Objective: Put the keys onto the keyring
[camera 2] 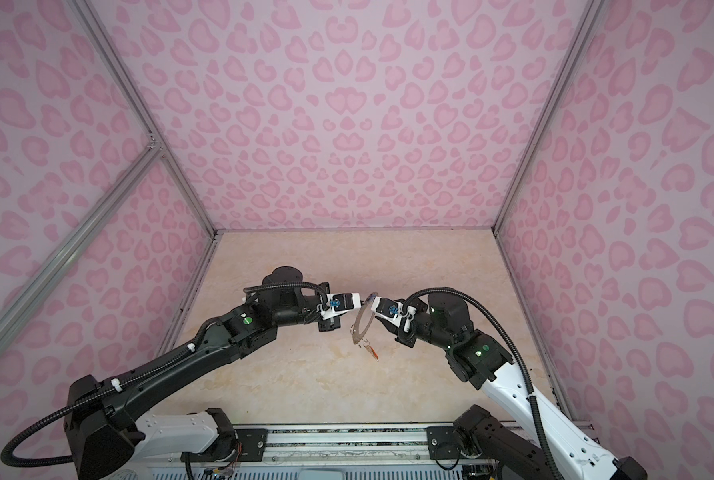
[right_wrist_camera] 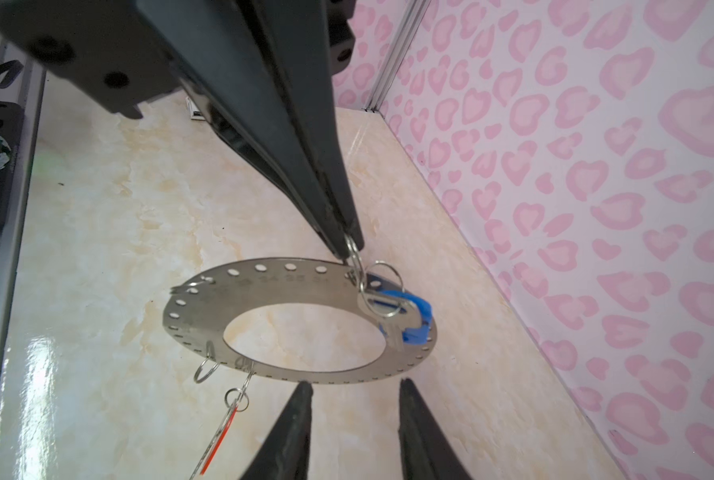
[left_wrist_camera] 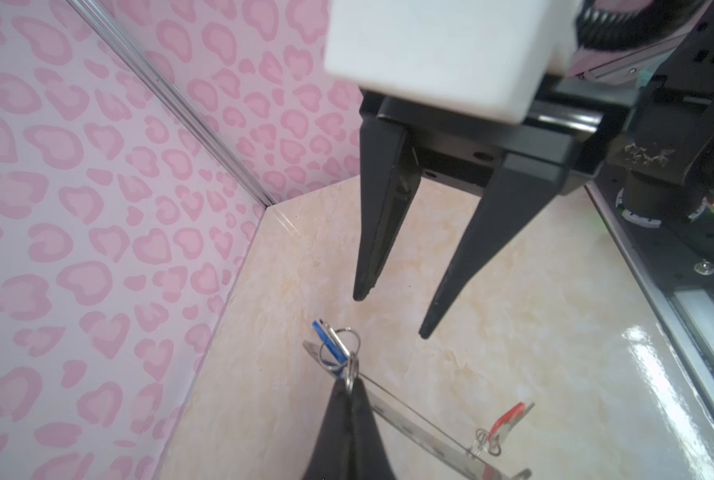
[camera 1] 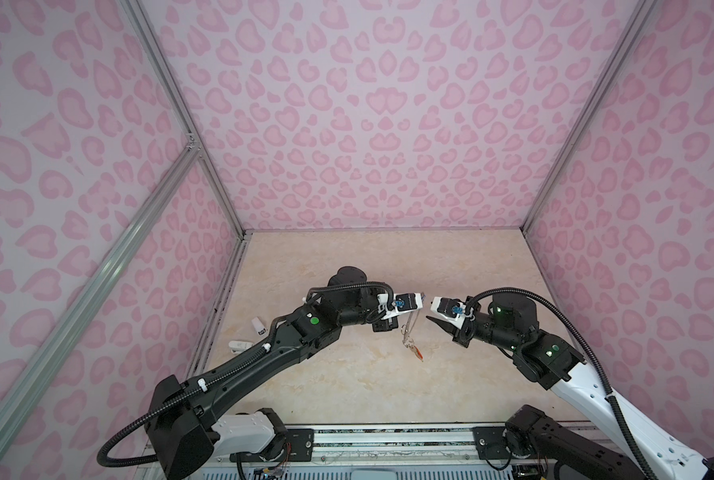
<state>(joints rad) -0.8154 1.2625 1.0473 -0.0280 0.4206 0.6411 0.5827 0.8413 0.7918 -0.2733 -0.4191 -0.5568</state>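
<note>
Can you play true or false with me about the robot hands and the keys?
1. The left gripper is shut and holds the keyring up by a small wire ring. True.
2. The blue-tagged key hangs at the keyring's rim, close to the left gripper's tips. True.
3. The right gripper squeezes the blue-tagged key. False: the right gripper is open and touches nothing.
4. The orange-red-tagged key lies far from the keyring. False: it dangles from the keyring's rim.
</note>
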